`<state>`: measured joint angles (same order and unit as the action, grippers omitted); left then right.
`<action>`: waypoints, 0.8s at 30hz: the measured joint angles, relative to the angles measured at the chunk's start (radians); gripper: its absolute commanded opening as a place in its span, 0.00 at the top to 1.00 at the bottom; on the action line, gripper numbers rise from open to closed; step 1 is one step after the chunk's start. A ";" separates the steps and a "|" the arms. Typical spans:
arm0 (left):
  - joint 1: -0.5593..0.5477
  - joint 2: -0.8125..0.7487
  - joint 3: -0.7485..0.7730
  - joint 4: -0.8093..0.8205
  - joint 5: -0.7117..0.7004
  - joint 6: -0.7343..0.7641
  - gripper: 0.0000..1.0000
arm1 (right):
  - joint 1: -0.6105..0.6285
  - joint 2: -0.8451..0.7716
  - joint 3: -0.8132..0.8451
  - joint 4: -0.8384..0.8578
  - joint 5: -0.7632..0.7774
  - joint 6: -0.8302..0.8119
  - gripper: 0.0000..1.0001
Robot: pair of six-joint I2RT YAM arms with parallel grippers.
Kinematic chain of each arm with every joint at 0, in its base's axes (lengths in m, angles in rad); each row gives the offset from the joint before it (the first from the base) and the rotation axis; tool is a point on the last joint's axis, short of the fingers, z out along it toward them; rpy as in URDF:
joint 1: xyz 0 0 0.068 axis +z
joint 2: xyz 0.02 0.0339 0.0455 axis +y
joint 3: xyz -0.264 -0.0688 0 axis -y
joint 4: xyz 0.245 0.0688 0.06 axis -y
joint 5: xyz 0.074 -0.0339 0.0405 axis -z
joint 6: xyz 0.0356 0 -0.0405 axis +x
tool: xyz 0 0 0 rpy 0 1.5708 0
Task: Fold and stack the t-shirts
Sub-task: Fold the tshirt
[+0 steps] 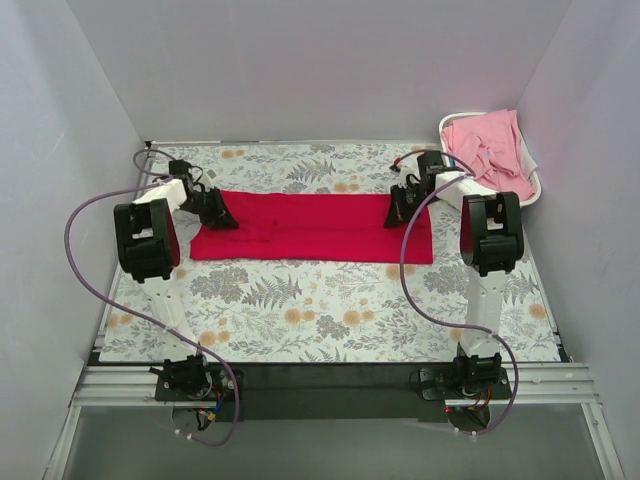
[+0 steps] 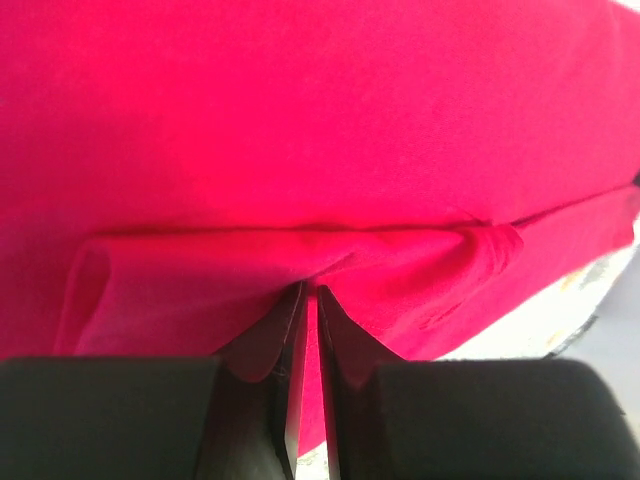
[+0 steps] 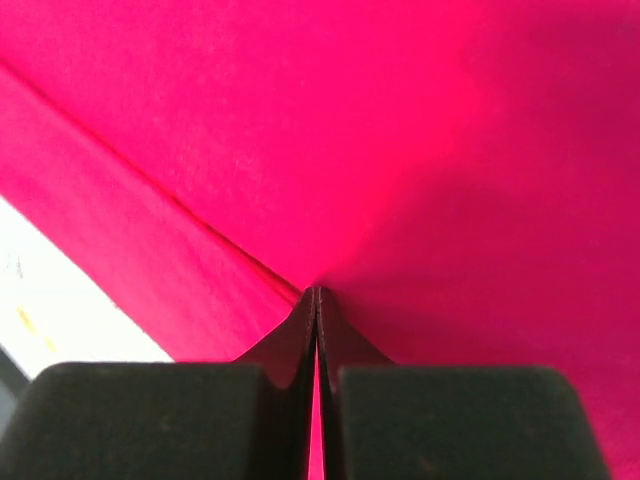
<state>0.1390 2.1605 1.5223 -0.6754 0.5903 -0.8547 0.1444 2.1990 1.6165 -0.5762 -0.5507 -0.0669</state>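
Seen from above, one crimson red cloth t-shirt (image 1: 310,228) lies spread as a long flat band across the middle of a floral-patterned table (image 1: 300,300), running from left of centre to right of centre. Two robot arms reach in from the bottom of the frame, one to each end of the band. The left gripper (image 1: 215,210) sits at the band's left end; its wrist camera shows two black fingers (image 2: 280,400) almost together, pinching a folded edge of the red cloth between them. The right gripper (image 1: 400,205) sits near the right end; its two black fingers (image 3: 290,345) are pressed together on a crease in the red cloth. In the upper right corner, one white plastic laundry basket (image 1: 535,185) holds crumpled pale pink cloth t-shirts (image 1: 485,145); their number cannot be counted.
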 measured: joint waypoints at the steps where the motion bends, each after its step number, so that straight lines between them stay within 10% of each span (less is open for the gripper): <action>1: 0.002 0.011 0.026 -0.016 -0.008 0.015 0.92 | 0.000 -0.013 -0.028 -0.001 -0.014 -0.005 0.99; 14: -0.082 0.399 0.820 -0.188 -0.160 0.267 0.90 | 0.315 -0.346 -0.371 -0.210 -0.229 -0.184 0.99; 24: -0.093 -0.086 0.393 -0.045 -0.213 0.238 1.00 | 0.253 -0.365 -0.094 -0.203 0.049 -0.264 0.99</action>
<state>0.0463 2.0747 1.9152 -0.7200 0.3771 -0.6170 0.3969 1.8343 1.5223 -0.7792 -0.5014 -0.3313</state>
